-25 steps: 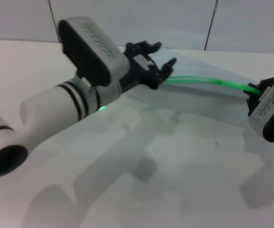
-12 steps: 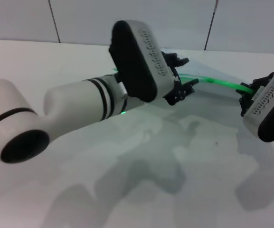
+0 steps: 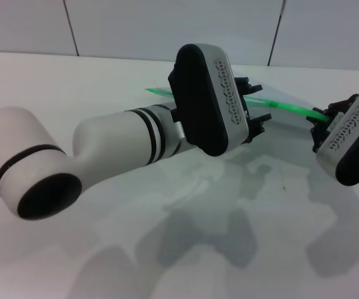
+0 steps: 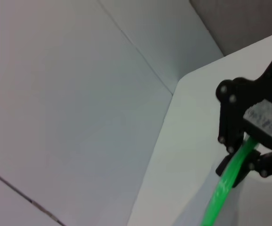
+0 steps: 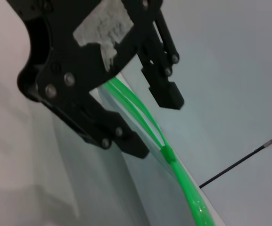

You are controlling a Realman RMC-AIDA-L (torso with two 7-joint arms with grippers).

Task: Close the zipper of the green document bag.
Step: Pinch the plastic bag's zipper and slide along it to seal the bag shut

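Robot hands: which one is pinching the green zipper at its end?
The right hand. It is shut on the right end of the zipper. The left hand is at the middle of the strip, with its fingers apart around it.

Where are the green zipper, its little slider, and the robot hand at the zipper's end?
zipper (image 3: 289, 107): head view, on the closed green strip.
slider (image 5: 167, 154): right wrist view, where two green strips join.
right gripper (image 4: 243, 149): left wrist view, between its fingers holding the strip.

Bright green zipper (image 3: 279, 105); translucent pale bluish-grey document bag (image 5: 98, 188); black pincers, left (image 3: 252, 118), right (image 3: 326, 121); white tabletop (image 3: 104, 81).
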